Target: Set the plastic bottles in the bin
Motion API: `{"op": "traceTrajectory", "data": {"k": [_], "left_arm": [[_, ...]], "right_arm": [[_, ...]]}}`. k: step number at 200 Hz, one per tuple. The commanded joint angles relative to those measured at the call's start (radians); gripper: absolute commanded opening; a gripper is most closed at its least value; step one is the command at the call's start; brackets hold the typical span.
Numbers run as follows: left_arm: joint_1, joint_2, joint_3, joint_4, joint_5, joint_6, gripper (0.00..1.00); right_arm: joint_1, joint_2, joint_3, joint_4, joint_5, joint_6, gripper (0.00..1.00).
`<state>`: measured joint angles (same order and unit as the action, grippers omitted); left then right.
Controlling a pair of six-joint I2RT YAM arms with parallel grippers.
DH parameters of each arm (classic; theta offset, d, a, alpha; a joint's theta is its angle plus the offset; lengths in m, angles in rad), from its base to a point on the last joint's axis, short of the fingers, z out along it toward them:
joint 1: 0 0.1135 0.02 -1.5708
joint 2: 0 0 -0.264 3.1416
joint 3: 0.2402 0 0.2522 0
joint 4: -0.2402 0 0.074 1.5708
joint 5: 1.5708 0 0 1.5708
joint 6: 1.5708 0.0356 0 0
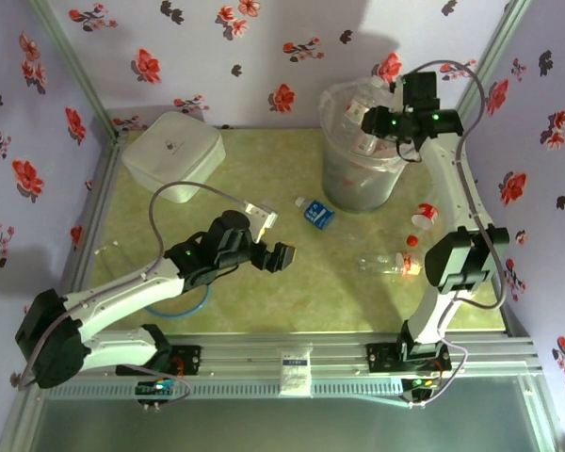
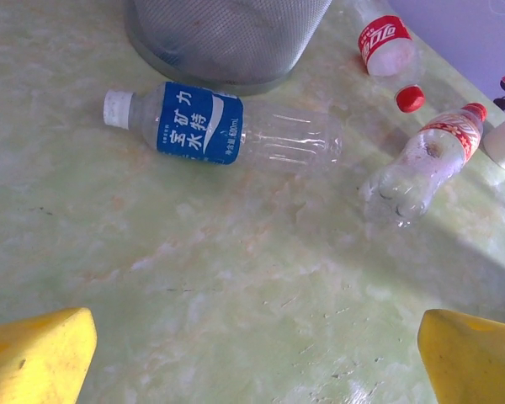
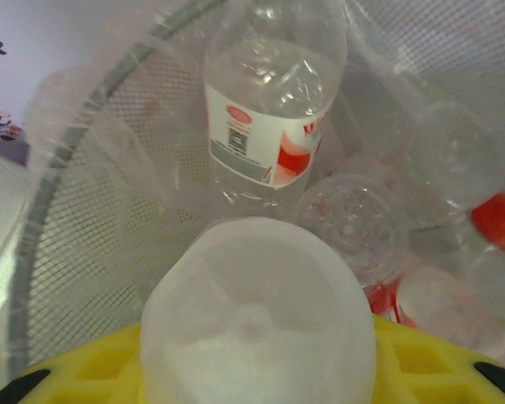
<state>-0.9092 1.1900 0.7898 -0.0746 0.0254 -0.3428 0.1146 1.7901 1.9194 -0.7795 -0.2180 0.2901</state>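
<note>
From above, my right end effector (image 1: 377, 121) hangs over the mouth of the bin (image 1: 358, 188), which stands at the back of the worktop (image 1: 264, 301), a little right of centre. My left end effector (image 1: 282, 256) sits over the middle of the worktop. A blue-labelled bottle (image 1: 315, 214) lies just beside the bin's base. A red-capped bottle (image 1: 388, 266) lies near my right arm, and a red-labelled bottle (image 1: 424, 216) lies farther back. A white lidded box (image 1: 172, 155) stands at the far left.

From my left wrist, my yellow fingertips (image 2: 38, 358) stand wide apart with nothing between them but bare worktop. The blue-labelled bottle lies on its side ahead. A red cap (image 2: 410, 98) sits on the farther of the two red-labelled ones.

From my right wrist, my jaws are closed on a clear bottle (image 3: 257, 332), its base toward the camera, above the bin's inside. Several bottles lie in the bin, with an upright bottle (image 3: 273, 109) leaning on the mesh wall.
</note>
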Motion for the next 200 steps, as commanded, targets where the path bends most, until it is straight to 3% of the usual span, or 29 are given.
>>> {"op": "traceTrajectory", "data": {"k": [1, 26, 43, 81, 110, 135, 173, 200], "left_arm": [[0.006, 0.011, 0.005, 0.018, -0.022, -0.003, 0.98], [0.006, 0.028, 0.014, 0.018, -0.021, 0.003, 0.98], [0.007, 0.035, 0.021, 0.012, -0.019, 0.005, 0.98], [0.010, 0.043, 0.026, 0.013, -0.018, 0.009, 0.98], [0.012, 0.061, 0.035, 0.017, -0.016, 0.010, 0.98], [0.012, 0.072, 0.042, 0.020, -0.013, 0.011, 0.98], [0.012, 0.077, 0.041, 0.019, -0.010, 0.004, 0.98], [0.012, 0.072, 0.032, 0.020, -0.011, -0.001, 0.98]], "right_arm": [[-0.001, -0.025, -0.135, 0.023, -0.016, 0.060, 0.22], [0.018, -0.032, -0.218, 0.070, -0.020, 0.083, 0.23], [0.021, -0.045, -0.216, 0.074, -0.019, 0.083, 0.29], [0.020, -0.091, -0.067, -0.020, 0.021, 0.028, 0.70], [0.011, -0.113, 0.061, -0.097, 0.055, -0.023, 0.85], [0.000, -0.104, 0.132, -0.130, 0.119, -0.057, 0.80], [0.012, -0.012, 0.199, -0.182, 0.096, -0.078, 0.49], [0.048, 0.049, 0.186, -0.199, 0.118, -0.100, 0.37]]}}
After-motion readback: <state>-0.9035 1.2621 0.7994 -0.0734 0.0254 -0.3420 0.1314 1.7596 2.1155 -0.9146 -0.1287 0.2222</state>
